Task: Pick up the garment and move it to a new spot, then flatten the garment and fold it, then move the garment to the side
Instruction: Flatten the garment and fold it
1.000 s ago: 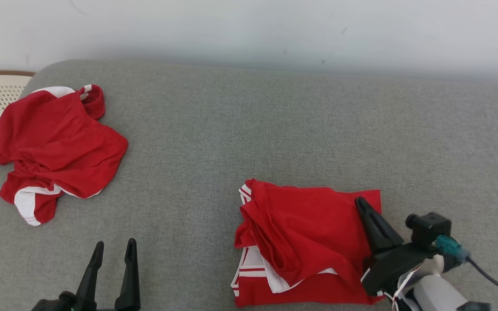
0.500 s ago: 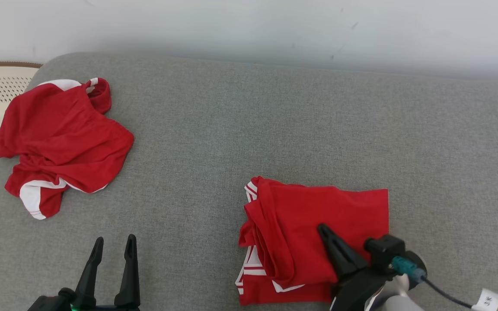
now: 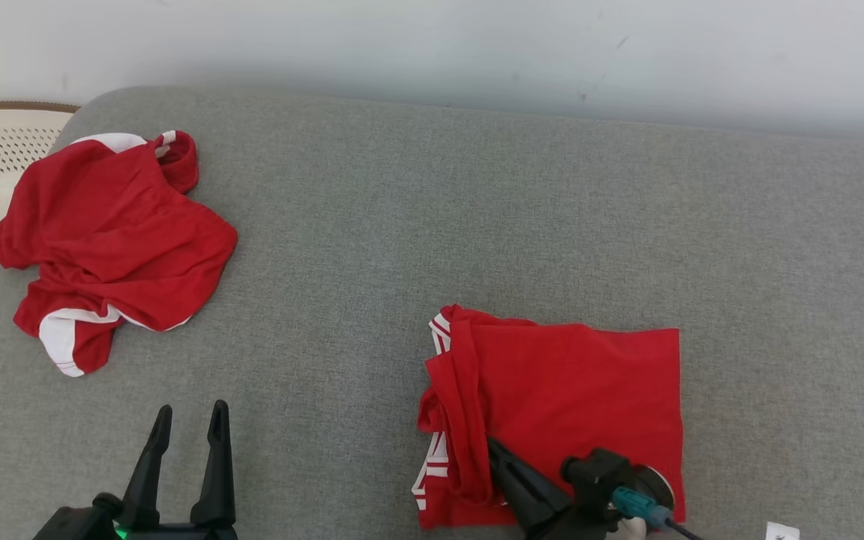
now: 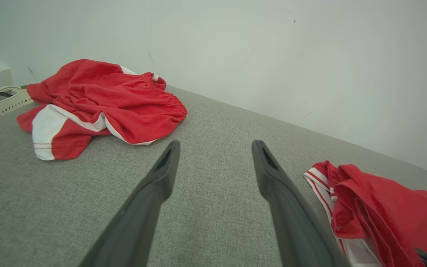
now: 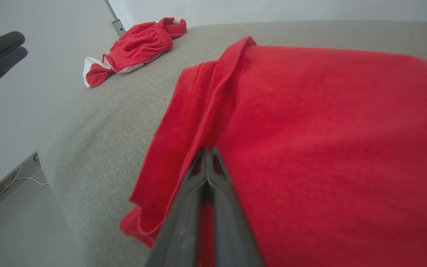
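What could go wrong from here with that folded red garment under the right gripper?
1. The right gripper, shut, lies on the folded garment beside its bunched edge; dragging may ruck the fold open.
2. That garment seems to lie near the front edge of the grey cushion, so a careless slide might take it off.
3. The left gripper is open and apart from it, so a one-armed move may let layers slip.

Garment [image 3: 574, 390] on cushion [image 3: 402, 225], right of shorts [image 3: 109, 232]
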Tool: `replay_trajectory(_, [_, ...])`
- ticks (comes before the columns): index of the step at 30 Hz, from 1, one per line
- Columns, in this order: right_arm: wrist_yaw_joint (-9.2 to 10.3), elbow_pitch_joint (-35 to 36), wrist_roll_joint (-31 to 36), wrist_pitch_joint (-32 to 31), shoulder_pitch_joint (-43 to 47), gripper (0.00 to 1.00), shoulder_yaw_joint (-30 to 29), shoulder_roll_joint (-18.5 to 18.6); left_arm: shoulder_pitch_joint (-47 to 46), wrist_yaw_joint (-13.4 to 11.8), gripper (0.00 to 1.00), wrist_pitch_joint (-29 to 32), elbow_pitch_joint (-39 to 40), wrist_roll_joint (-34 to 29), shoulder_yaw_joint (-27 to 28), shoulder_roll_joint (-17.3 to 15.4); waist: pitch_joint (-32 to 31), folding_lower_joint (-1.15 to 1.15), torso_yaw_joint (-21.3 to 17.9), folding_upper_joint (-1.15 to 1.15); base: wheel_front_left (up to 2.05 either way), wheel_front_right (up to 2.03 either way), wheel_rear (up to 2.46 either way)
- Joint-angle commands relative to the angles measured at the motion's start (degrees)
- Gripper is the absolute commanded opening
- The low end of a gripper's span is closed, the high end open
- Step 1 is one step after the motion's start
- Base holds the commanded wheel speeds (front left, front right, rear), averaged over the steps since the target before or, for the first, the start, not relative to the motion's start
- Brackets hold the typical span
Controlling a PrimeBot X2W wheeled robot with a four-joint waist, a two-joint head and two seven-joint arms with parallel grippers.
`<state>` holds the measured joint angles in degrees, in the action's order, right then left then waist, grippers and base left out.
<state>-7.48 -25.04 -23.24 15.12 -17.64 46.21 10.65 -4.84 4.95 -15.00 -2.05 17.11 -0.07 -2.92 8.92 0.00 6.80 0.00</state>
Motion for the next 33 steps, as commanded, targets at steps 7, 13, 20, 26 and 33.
replay_trajectory(7, [-0.03,-1.0,-1.5,0.1,-0.5,0.00,2.2,-0.9,-0.5,0.4,1.00,-0.2,-0.7,0.2,0.7,0.0,0.0,0.00,0.1,0.00,0.00,0.00,0.00])
replay_trajectory(13, [-0.03,-0.4,-4.6,0.1,-1.3,0.00,4.9,-0.4,0.1,-0.2,1.00,-0.2,-0.2,0.4,0.3,0.0,0.0,0.00,0.0,0.00,0.00,0.00,0.00])
replay_trajectory(20, [-0.03,-0.7,-6.7,0.1,-2.5,0.00,6.2,0.4,0.2,-0.5,1.00,-0.2,-0.1,0.4,0.3,0.0,-0.2,0.00,-0.5,0.00,0.00,0.00,0.00])
replay_trajectory(26, [-0.03,2.0,-4.0,0.1,-2.0,0.00,-0.9,1.3,0.7,-0.9,1.00,-0.2,0.3,0.3,0.2,0.0,-0.4,0.00,-0.9,0.00,0.00,0.00,0.00])
replay_trajectory(33, [-0.03,5.1,0.2,0.1,0.7,1.00,-11.8,2.4,1.6,-1.1,1.00,-0.2,1.1,-0.1,0.3,0.0,-1.2,0.00,-1.5,0.00,0.00,0.00,0.00])
